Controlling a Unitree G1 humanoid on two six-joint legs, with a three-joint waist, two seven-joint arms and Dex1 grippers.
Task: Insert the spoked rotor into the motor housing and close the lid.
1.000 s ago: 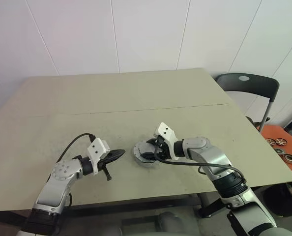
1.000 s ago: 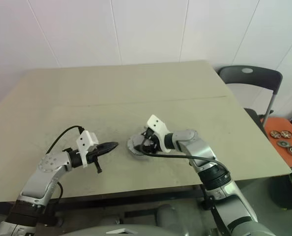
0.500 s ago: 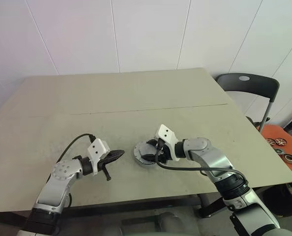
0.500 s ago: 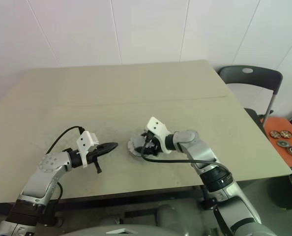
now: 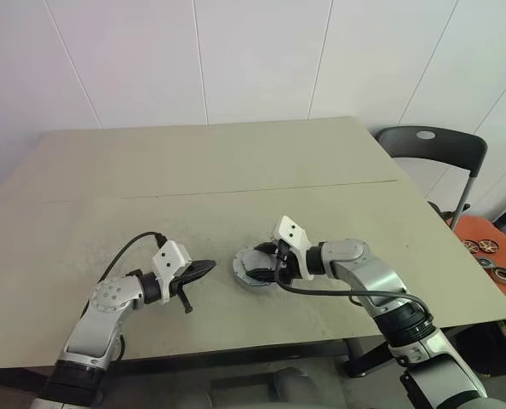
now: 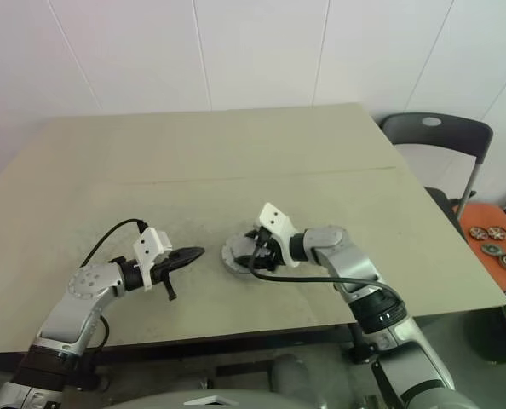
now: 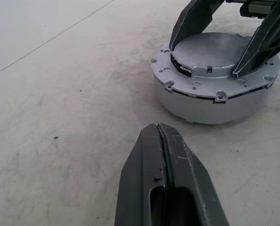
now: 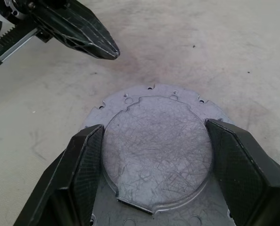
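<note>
Two grippers frame my view: right gripper (image 8: 154, 155) fingers (image 8: 81, 165) straddle the lid (image 8: 156, 150) seated on the motor housing (image 7: 215, 101), mid-surface (image 5: 193, 170); left gripper (image 7: 166, 188), clenched empty, waits at its nine o'clock.

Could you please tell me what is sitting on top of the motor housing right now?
The lid lies flat on the motor housing, with the right pincer straddling it, fingers at its edges. The lid covers the inside, so whether the rotor is in there cannot be seen.
</note>
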